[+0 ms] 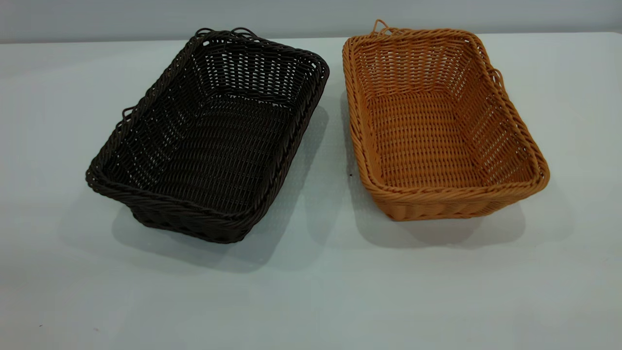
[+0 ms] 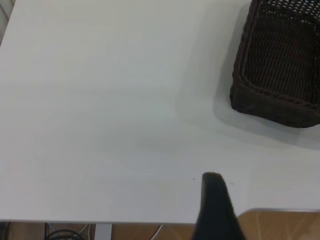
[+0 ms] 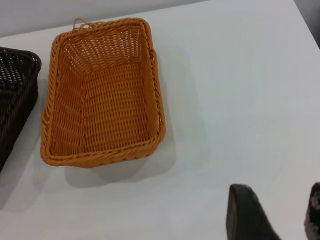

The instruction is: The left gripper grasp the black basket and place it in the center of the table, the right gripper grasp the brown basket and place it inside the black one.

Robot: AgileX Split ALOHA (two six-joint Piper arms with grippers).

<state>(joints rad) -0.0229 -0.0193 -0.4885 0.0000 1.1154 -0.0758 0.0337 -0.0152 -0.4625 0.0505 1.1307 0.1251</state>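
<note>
Neither the black basket (image 1: 209, 141) nor the brown basket (image 1: 440, 121) had been grasped; right gripper (image 3: 272, 212) fingers were spread, the left gripper (image 2: 216, 207) undeterminable.

Wood-toned floor (image 2: 280, 225) and cables (image 2: 65, 234) below.

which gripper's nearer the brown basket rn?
Right, likely. The right gripper hangs off the brown basket, clear of its rim. The left gripper sits beyond the black basket, at the table edge.
</note>
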